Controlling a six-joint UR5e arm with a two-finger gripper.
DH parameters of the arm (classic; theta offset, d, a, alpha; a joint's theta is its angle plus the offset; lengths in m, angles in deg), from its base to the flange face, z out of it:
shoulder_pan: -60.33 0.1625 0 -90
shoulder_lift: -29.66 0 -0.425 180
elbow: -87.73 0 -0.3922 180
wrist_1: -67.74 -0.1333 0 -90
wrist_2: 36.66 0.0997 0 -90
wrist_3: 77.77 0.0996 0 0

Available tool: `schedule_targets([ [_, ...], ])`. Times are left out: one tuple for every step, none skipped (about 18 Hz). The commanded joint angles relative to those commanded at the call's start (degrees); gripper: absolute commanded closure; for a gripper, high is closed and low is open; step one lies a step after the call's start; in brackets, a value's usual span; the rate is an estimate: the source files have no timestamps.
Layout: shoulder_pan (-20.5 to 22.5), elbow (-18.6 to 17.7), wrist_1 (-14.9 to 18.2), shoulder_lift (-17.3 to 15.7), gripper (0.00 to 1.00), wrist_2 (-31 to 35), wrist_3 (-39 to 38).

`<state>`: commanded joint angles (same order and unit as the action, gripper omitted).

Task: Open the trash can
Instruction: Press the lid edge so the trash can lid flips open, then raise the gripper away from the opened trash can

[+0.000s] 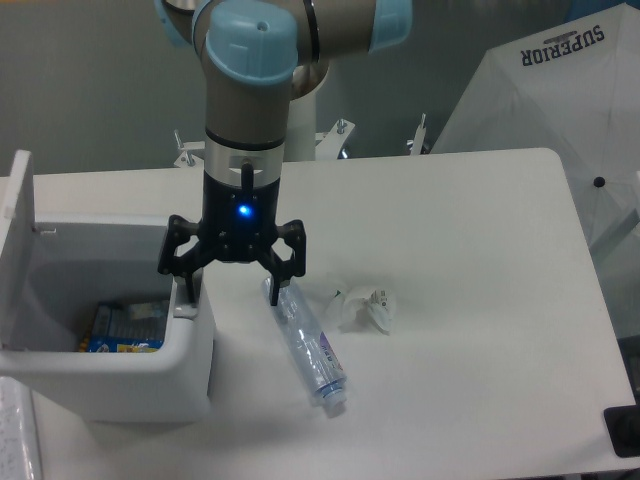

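Sitting at lower left, the trash can [150,375] has its lid [17,235] flipped up; gripper [232,289] spread wide at its right edge, holding nothing.

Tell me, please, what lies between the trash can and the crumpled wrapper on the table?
In the camera view, the plastic bottle lies between the trash can and the wrapper.

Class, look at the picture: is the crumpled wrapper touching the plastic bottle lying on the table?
Apart. The fixed camera shows a strip of bare table between the crumpled wrapper and the plastic bottle.
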<state>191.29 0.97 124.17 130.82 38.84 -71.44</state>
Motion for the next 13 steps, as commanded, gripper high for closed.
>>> schedule_targets([
  [0.0,0.4,0.0,-0.2,0.0,-0.1,0.0],
  [0.0,0.6,0.0,-0.4,0.0,-0.2,0.3],
  [0.0,1.0,0.0,-0.4,0.0,-0.3,0.5],
  [0.1,1.5,0.0,-0.4,0.0,-0.4,0.6],
  [0.3,2.2,0.0,-0.4,0.0,-0.4,0.4],
  [0.7,2.8,0.0,-0.4,0.0,-0.5,0.2],
  [1.1,3.5,0.0,-0.4,0.0,-0.6,0.1],
  [1.8,3.8,0.0,-0.4,0.0,-0.6,0.0],
  [2.6,3.8,0.0,-0.4,0.0,-0.6,0.0],
  [3.1,3.9,0.0,-0.4,0.0,-0.4,0.1],
  [3.5,3.9,0.0,-0.4,0.0,-0.3,0.6],
  [4.2,4.1,0.0,-0.4,0.0,-0.2,1.0],
  [5.0,4.4,0.0,-0.5,0.0,-0.2,1.7],
])
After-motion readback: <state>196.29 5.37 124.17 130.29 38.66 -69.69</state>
